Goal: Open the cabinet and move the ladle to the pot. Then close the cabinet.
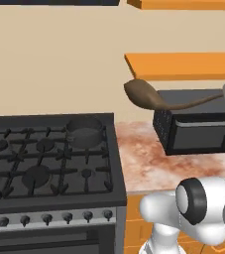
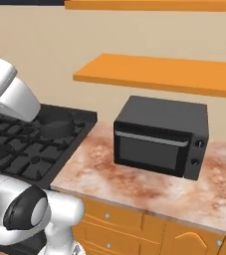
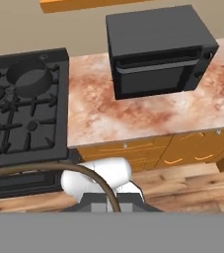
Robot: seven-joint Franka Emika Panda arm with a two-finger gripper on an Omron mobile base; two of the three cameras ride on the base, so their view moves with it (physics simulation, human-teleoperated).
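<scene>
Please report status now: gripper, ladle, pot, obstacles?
Gripper shut on ladle, carried high in the air. Pot on stove's back burner, apart from it. Microwave below the handle.

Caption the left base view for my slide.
Ladle carried in the air above the counter, bowl toward the pot on the stove.

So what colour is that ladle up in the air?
Dark brown; the ladle shows best in the left base view.

Ladle [image 1: 148,96] aloft right of pot [image 1: 85,131]
</scene>
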